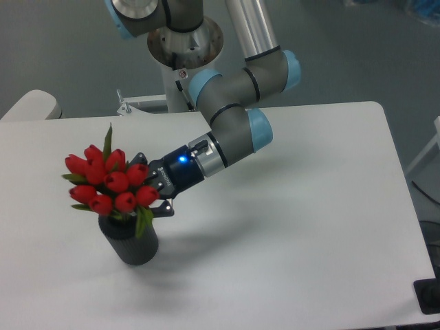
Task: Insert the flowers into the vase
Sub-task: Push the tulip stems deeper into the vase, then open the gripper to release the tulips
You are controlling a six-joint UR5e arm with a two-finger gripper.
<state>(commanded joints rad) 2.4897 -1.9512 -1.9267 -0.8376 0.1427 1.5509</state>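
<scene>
The flowers [110, 182], a tight bunch of red tulip buds with green leaves, stand upright with their stems down in the vase [130, 246]. The vase is a short dark ribbed cylinder at the front left of the white table [295, 227]. My gripper [154, 185] is right beside the bunch on its right, at bud height just above the vase rim. Its jaws are closed on the stems, one finger [141, 160] above and one finger [166, 208] below. The buds hide the fingertips in part. The stems are hidden by the buds and the vase.
The arm's base column [185, 48] stands at the back edge of the table. A pale rounded object [31, 105] sits beyond the table's back left corner. A dark object [430, 295] is at the front right edge.
</scene>
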